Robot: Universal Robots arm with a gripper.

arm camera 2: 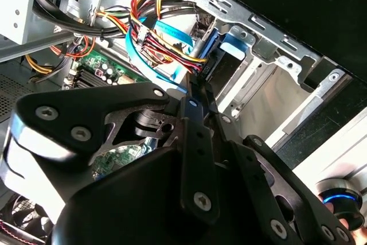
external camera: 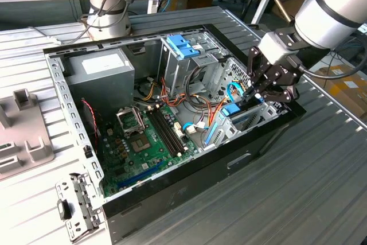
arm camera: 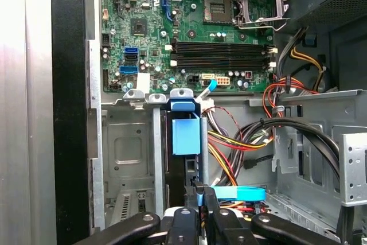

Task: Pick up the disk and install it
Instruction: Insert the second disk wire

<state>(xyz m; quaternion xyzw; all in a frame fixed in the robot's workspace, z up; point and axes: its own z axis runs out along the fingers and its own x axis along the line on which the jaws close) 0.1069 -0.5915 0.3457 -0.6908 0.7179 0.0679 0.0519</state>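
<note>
First wrist view: the black hand (arm camera: 199,194), fingers together, pinches the flat grey disk in light-blue rails (arm camera: 186,133), which stands on edge in the metal bay, long axis running straight away from it.

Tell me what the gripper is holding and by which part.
The gripper is closed on the disk, gripping its near edge while it stands on edge in the drive bay.

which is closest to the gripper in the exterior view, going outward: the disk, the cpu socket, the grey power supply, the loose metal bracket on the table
1. The disk, right at the gripper, in the case's bay at the exterior view's right.
2. The cpu socket, mid-motherboard.
3. The grey power supply, in the case's far corner on the exterior view's left.
4. The loose metal bracket, outside the case, on the table at lower left.
</note>
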